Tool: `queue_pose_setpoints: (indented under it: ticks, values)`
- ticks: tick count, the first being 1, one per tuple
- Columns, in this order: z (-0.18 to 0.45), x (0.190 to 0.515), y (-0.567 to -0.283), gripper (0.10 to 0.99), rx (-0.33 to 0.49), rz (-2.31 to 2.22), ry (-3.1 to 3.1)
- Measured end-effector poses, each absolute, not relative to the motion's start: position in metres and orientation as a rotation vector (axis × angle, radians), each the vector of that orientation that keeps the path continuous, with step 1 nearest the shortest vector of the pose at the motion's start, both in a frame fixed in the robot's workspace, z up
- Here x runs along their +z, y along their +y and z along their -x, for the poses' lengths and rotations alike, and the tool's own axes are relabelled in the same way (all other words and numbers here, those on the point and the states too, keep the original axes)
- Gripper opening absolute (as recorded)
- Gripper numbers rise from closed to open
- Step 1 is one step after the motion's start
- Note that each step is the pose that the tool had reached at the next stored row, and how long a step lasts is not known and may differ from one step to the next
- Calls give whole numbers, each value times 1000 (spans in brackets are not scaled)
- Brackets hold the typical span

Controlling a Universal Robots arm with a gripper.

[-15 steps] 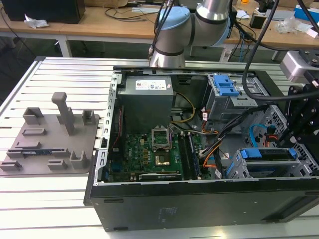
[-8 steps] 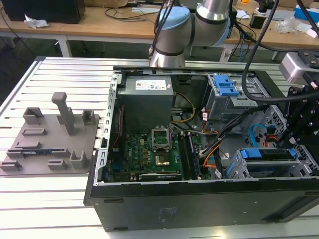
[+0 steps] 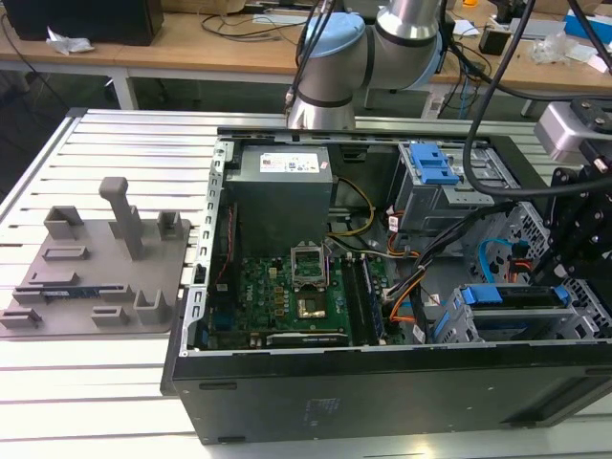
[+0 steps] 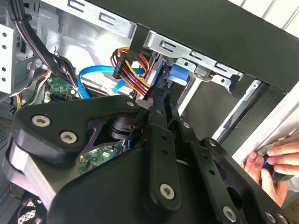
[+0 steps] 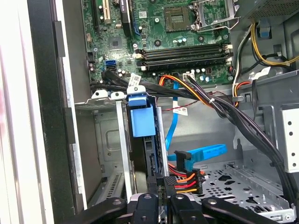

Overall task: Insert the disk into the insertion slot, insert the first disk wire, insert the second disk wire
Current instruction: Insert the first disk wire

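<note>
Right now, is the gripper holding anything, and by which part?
Cannot be told: the gripper is at the black plug end of the red-orange-yellow disk wire, beside the disk.

Silver arm (image 3: pixel 402 43) w/ pale-blue joint caps, black screw-studded gripper (image 5: pixel 161 204) linkage.

The disk (image 5: pixel 141 119) showed a bright blue carrier in the grey slot (image 5: pixel 105 140). The board (image 5: pixel 154 28) was green, the case (image 3: pixel 382 392) black, the gripper (image 5: pixel 160 199) black too. One cable (image 5: pixel 205 151) was blue; the wires (image 5: pixel 186 179) ran orange, red, yellow and black. The bench (image 3: pixel 96 392) was pale and ribbed.
</note>
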State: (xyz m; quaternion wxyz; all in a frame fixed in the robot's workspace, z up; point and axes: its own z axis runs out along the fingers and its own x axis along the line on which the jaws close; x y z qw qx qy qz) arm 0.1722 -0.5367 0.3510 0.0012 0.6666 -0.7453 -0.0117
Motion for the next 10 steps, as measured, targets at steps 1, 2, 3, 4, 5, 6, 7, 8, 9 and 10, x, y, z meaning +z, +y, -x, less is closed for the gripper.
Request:
queue_pose_setpoints:
  ticks: [1,2,3,4,5,6,7,8,9,10]
  values:
    - [-172,351,-537,169,-37,-2093,-2340]
    - [-172,351,-537,169,-37,-2092,-2340]
    - [-172,350,-537,169,-37,-2092,-2340]
    - [-172,350,-537,169,-37,-2092,-2340]
    - [-172,350,-537,169,-37,-2092,-2340]
    - [-172,349,-537,169,-37,-2092,-2340]
    - [-172,349,-537,169,-37,-2092,-2340]
    - [-172,349,-537,169,-37,-2092,-2340]
    - [-172,349,-537,169,-37,-2092,-2340]
    - [-172,348,-537,169,-37,-2092,-2340]
